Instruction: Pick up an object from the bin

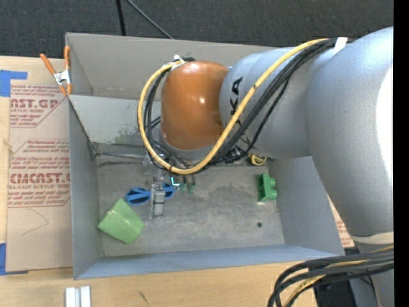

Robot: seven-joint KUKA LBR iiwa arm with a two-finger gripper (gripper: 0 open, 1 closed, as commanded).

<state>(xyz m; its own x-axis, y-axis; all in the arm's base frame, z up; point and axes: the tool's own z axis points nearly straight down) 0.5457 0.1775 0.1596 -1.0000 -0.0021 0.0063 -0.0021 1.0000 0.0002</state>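
Note:
My gripper reaches down under the orange wrist cover into the left half of the bin, low over the floor. A small blue piece lies right against it on its left, with more blue showing on its right side; whether it is gripped I cannot tell. A pale green wedge-shaped block lies just below and to the left, near the front left corner. A tiny green bit sits just right of the gripper.
A bright green toy block lies on the bin floor to the right. The arm and its cables cover the back and right of the bin. The left wall stands close to the wedge.

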